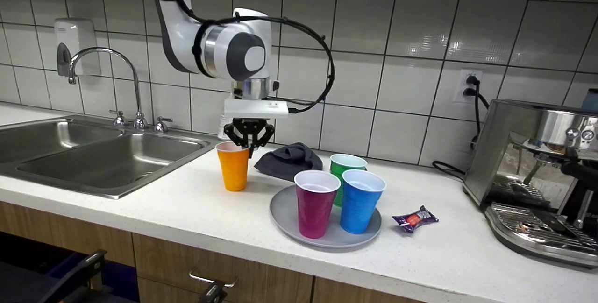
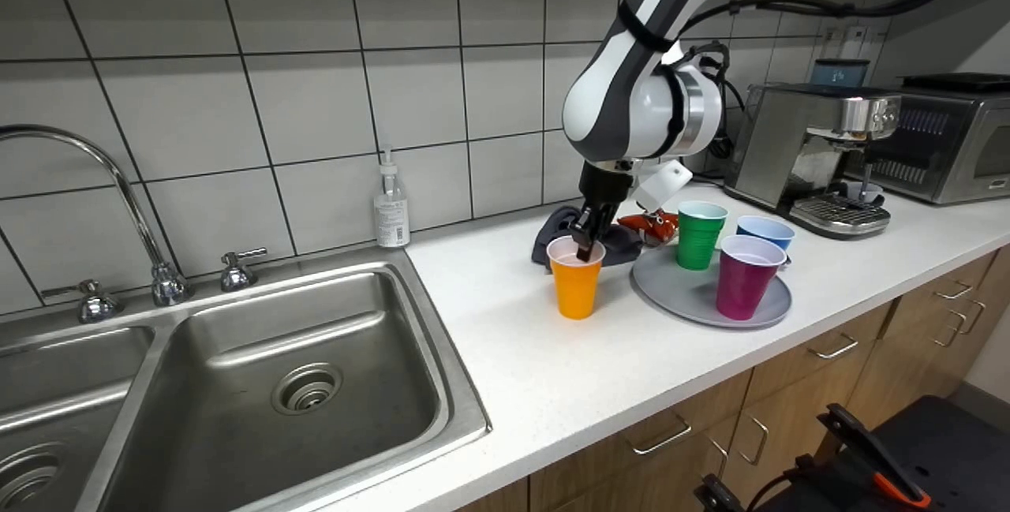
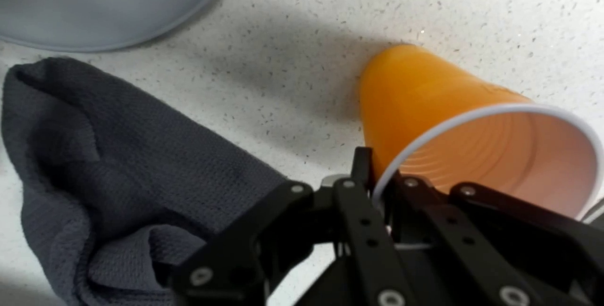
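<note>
Your pincer [image 3: 381, 183], btm R of ctr in the wrist view, pinches the orange cup [image 3: 427, 89] by its rim; cup's at frame R. Dark cloth [image 3: 118, 169] lies lower L, grey plate [image 3: 108, 9] upper L. In an ext. view, maroon cup [image 1: 316, 209], blue cup [image 1: 362, 205] & green cup [image 1: 336, 171] stand on the plate, R of ctr; yours is upright, L of ctr.
</note>
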Robot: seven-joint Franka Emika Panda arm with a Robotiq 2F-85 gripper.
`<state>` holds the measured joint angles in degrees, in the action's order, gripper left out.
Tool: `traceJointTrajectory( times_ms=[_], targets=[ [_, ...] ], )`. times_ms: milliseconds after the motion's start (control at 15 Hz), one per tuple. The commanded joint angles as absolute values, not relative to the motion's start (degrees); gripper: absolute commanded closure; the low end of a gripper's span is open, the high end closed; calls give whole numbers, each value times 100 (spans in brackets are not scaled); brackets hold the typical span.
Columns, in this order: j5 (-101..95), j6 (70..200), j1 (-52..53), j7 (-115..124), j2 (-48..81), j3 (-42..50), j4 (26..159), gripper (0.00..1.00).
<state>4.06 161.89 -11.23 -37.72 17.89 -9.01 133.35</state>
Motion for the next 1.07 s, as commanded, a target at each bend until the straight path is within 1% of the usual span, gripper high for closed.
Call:
traceJointTrajectory(
  times_ms=[0, 533, 1000],
  targets=[
    [711, 15986, -1365, -4077, 1608, -1093, 13341, 99],
    [1282, 15454, -1521, -4513, 1190, -962, 13395, 99],
    [1731, 14778, -1535, -5428, 944, -534, 13251, 99]
  ],
)
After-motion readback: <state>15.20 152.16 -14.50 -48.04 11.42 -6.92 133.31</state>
